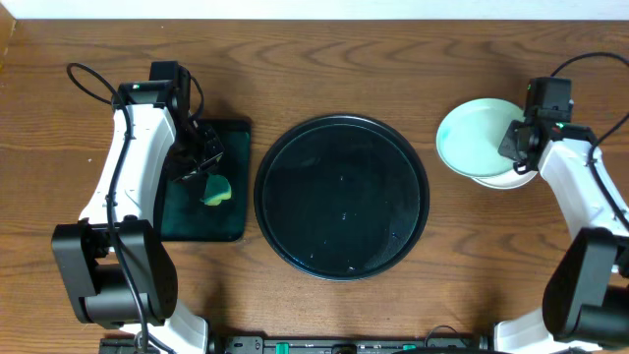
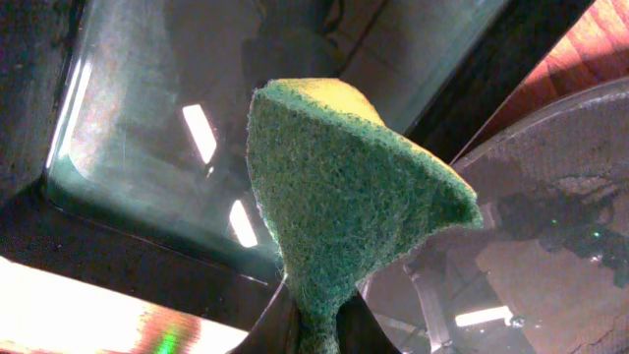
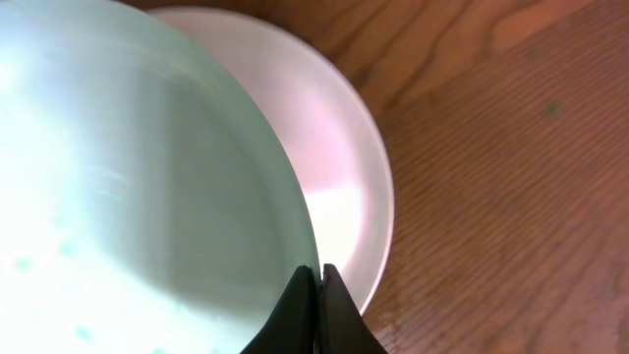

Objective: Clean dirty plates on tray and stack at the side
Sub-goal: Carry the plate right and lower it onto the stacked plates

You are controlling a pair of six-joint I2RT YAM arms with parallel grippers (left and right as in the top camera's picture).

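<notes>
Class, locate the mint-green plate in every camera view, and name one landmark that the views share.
Overhead: mint-green plate, upper right, atop the white plate.
Left wrist: not in it; the sponge fills the view.
Right wrist: left half, rim between the right fingers.
Shared landmark: the white plate, peeking out beneath it in both.

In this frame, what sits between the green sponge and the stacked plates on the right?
The large round black tray, with no plate on it, lies between the sponge and the plates. The overhead view shows this.
</notes>
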